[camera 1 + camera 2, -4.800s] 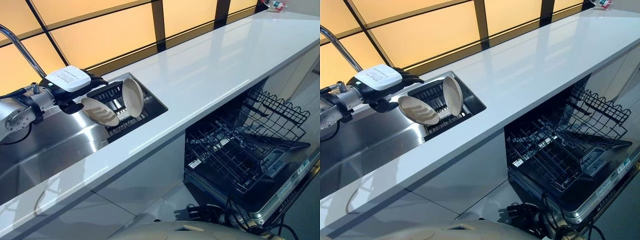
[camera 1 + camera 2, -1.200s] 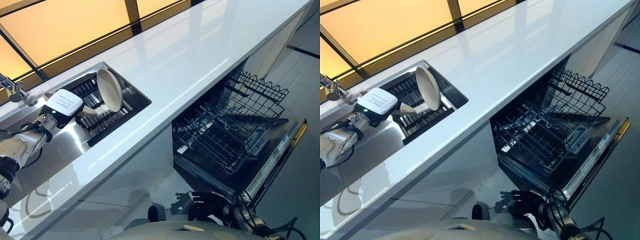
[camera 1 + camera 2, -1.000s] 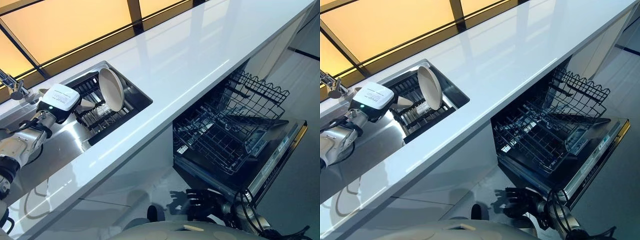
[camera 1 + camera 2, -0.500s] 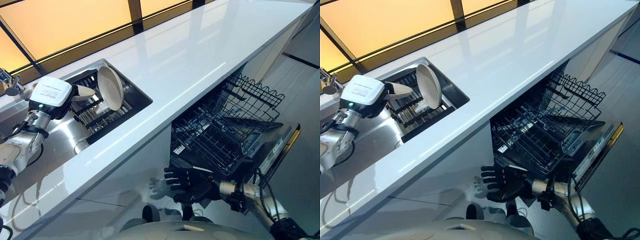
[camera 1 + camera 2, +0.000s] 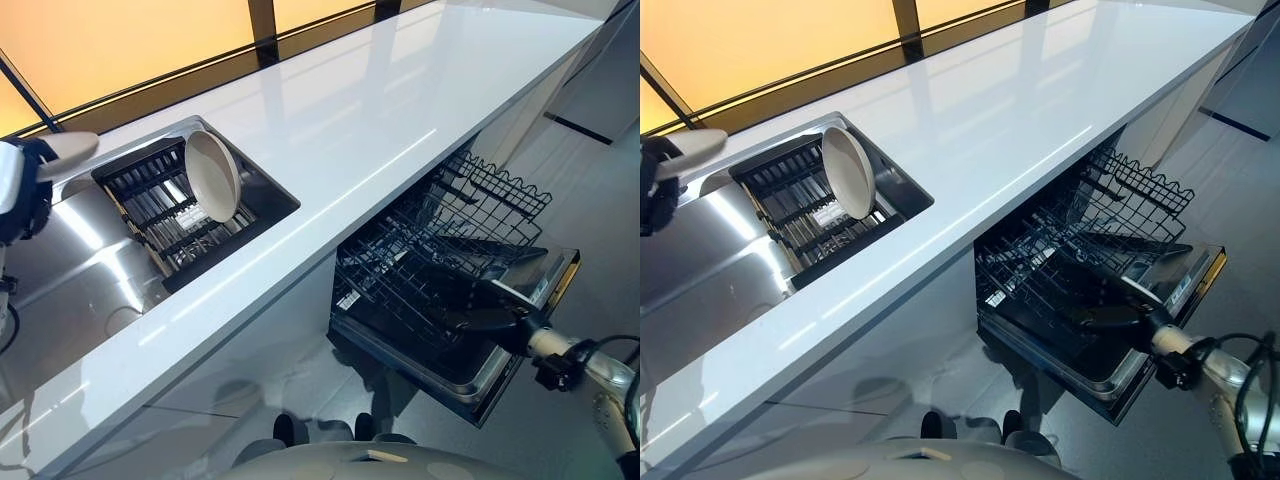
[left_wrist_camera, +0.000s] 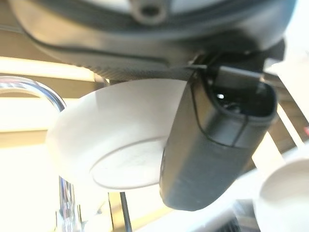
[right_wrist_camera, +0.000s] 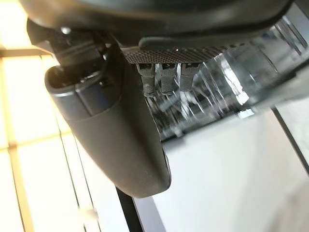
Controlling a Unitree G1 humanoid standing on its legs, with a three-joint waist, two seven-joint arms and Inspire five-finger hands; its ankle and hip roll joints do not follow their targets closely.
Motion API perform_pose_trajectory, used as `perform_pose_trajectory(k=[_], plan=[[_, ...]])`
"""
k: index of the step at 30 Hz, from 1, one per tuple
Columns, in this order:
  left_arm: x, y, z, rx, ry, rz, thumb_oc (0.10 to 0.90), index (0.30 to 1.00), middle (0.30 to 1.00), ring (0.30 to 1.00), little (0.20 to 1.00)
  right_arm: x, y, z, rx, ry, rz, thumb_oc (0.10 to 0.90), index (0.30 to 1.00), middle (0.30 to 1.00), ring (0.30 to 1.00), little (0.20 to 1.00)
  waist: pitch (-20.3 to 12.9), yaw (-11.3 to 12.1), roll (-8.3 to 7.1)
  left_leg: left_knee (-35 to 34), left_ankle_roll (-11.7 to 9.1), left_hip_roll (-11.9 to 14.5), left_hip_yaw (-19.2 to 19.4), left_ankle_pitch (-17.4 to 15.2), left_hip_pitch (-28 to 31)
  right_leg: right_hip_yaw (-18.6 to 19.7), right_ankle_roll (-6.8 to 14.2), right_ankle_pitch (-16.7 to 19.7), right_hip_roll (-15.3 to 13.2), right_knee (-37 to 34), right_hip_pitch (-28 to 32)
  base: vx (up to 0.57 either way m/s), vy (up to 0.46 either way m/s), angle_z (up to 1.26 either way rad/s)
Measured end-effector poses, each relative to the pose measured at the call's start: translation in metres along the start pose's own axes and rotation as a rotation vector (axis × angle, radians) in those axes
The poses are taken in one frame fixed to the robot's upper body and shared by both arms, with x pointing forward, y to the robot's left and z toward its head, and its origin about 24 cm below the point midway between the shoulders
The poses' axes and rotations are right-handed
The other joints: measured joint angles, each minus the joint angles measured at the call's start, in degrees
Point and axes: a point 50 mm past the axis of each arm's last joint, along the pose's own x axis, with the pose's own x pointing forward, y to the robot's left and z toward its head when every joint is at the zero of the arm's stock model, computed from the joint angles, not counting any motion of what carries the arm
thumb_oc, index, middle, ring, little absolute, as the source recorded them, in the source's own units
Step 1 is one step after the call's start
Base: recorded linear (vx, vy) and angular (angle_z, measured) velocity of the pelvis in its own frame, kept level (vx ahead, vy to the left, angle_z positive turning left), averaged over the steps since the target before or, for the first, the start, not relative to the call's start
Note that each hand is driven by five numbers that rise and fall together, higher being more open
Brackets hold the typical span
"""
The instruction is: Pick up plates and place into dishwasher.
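At far left edge, left hand has lifted one plate off the sink rack, thumb clamped on it; right hand, fingers straight and empty, now reaches over the dishwasher, so loading comes next.

White countertop, sink rack inset

One cream plate is pinched by the left hand. Another plate is stood on edge beside it, apart.

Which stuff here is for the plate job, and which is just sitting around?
For the job:
- plate held in the left hand
- second plate upright in the sink rack
- dishwasher rack, pulled out
- right hand by the dishwasher

Just there:
- countertop
- faucet
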Motion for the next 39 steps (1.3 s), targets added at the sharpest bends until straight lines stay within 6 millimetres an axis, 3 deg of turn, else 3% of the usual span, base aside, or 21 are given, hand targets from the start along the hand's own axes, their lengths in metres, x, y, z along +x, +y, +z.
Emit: perform_pose_trajectory(k=[2, 6, 11, 19, 28, 39], plan=[[0.005, 0.009, 0.006, -0.079, -0.013, 0.065, 0.100, 0.300, 0.300, 0.300, 0.200, 0.000, -0.001, 0.010, 0.018, -0.055, -0.039, 0.800, 0.900, 0.900, 0.900, 0.900, -0.1, 0.0, 0.03, 0.0, 0.0, 0.0, 0.1, 0.0, 0.1, 0.2, 0.0, 0.0, 0.0, 0.0, 0.0, -0.01, -0.015, -0.02], [0.007, 0.018, 0.041, -0.364, -0.079, 0.121, 0.100, 0.300, 0.300, 0.300, 0.200, 0.010, 0.007, 0.025, 0.054, -0.179, -0.116, 0.800, 0.900, 0.900, 0.900, 0.900, -1.0, 0.0, 0.33, 0.0, 0.0, 0.0, 0.1, -0.1, 0.1, 0.9, 0.0, 0.0, 0.1, 0.0, 0.0, -0.01, -0.015, -0.02], [0.008, 0.024, 0.086, -0.717, -0.178, 0.019, 0.100, 0.300, 0.300, 0.300, 0.200, 0.015, 0.019, 0.049, -0.072, -0.371, -0.237, 0.800, 0.900, 0.900, 0.900, 0.900, -1.5, -0.1, 0.91, 0.1, 0.0, 0.0, 0.2, -0.1, 0.3, 1.2, -0.1, 0.1, 0.2, 0.0, 0.0, 0.00, -0.002, -0.01], [0.021, 0.021, 0.122, -1.065, -0.292, -0.205, 0.100, 0.300, 0.300, 0.300, 0.200, 0.023, 0.036, 0.082, -0.216, -0.573, -0.263, 0.800, 0.900, 0.900, 0.900, 0.900, -2.0, 0.1, 2.01, 0.1, 0.0, 0.0, 0.9, -0.1, 0.9, 2.2, 0.0, 0.3, 0.2, 0.0, 0.1, -0.01, -0.014, -0.06], [0.041, 0.037, 0.151, -1.251, -0.438, -0.218, 0.100, 0.300, 0.300, 0.300, 0.200, 0.037, 0.058, 0.104, -0.266, -0.679, -0.162, 0.800, 0.900, 0.900, 0.900, 0.900, -2.0, 0.2, 2.42, 0.1, 0.0, 0.0, 1.4, -0.1, 1.0, 2.4, 0.0, 0.4, 0.2, 0.0, 0.0, 0.00, -0.002, -0.01], [0.057, 0.057, 0.200, -1.285, -0.738, -0.315, 0.100, 0.300, 0.300, 0.300, 0.200, 0.052, 0.089, 0.163, -0.467, -0.792, 0.055, 0.800, 0.900, 0.900, 0.900, 0.900, -2.0, 0.2, 2.46, 0.1, 0.0, 0.0, 1.4, -0.1, 1.0, 2.4, -0.1, 0.4, 0.2, 0.0, 0.1, 0.00, 0.000, 0.00]])
